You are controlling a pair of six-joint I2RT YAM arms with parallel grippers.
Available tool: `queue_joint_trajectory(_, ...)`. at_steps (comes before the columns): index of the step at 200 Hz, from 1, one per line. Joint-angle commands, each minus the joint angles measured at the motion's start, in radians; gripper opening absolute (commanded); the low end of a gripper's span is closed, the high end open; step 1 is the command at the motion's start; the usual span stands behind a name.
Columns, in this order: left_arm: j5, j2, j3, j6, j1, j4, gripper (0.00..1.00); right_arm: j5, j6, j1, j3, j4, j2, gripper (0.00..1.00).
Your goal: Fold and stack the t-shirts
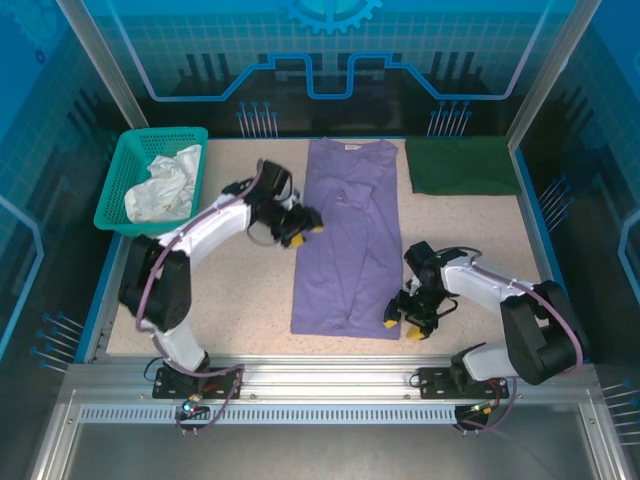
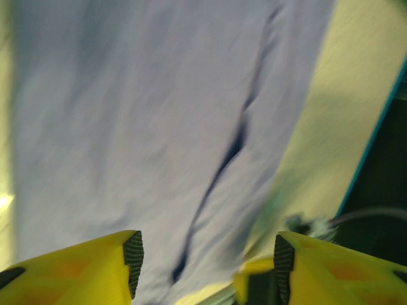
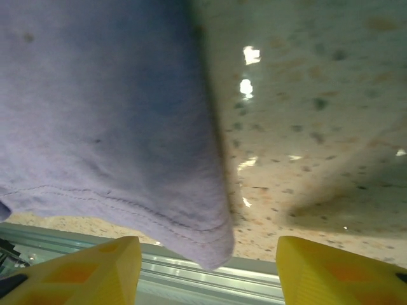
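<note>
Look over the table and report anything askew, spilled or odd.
Nothing spilled or damaged. The lavender t-shirt lies in a long lengthwise fold with a puckered crease near its chest, so it isn't quite flat. A white cloth sits crumpled in the teal basket, unlike the dark green t-shirt folded flat at far right.

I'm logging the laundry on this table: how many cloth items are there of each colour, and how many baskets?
purple t-shirt: 1
dark green t-shirt: 1
white cloth, lying in the basket: 1
teal basket: 1
Total: 4
</note>
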Motion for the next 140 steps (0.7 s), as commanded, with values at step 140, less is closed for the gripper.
queue_joint_trajectory(140,0.09,-0.09,-0.446,0.12,-0.165,-0.149,0.49,-0.036,0.032,0.041,-0.105,0.169,-0.081,0.34)
